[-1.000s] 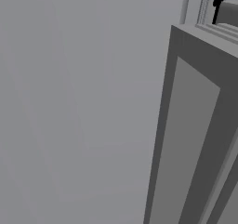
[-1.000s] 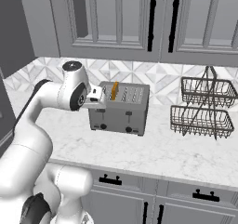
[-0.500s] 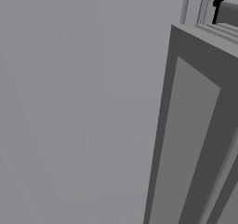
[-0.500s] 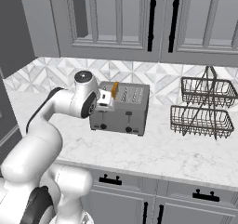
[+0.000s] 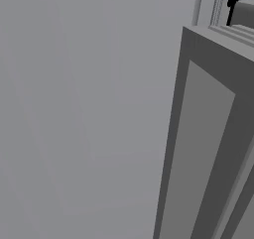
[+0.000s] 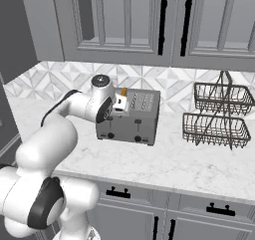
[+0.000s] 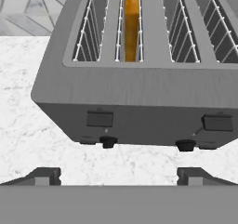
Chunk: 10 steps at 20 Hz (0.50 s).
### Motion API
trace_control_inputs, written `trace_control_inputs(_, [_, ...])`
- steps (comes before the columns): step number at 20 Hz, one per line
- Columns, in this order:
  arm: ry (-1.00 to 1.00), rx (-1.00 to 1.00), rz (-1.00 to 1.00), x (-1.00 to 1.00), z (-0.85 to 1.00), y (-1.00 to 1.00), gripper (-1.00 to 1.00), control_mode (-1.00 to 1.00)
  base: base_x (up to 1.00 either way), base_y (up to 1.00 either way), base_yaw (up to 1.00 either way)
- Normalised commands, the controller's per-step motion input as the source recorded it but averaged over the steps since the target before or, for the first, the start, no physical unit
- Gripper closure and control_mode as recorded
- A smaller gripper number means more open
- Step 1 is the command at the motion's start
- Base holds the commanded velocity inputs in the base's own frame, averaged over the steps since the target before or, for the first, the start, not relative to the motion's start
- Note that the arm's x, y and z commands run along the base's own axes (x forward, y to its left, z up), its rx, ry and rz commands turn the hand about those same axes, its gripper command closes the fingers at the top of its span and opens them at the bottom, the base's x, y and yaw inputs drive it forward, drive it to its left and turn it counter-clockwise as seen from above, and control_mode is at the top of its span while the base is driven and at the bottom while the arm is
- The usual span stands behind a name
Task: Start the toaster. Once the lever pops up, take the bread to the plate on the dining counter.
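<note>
Since 1 second ago the white arm [image 6: 74,109] has swung right along the counter [image 6: 164,164], bringing the pincer [image 7: 119,175] from the toaster's [image 6: 130,117] left end up over its front-left corner. The wrist is bent downward, looking steeply onto the 4 slots. The pincer is spread wide, holding nothing. The bread [image 7: 132,25] stands upright in the 2nd slot from the left, jutting above the top.
</note>
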Motion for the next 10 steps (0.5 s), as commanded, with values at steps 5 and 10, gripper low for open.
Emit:
trace_control_inputs(5, [0.00,0.00,0.00,0.19,-0.17,0.00,-1.00,-1.00,0.00,0.00,0.00])
trace_control_inputs(10, [-0.01,0.00,0.00,0.05,-0.30,0.00,-1.00,-1.00,0.00,0.00,0.00])
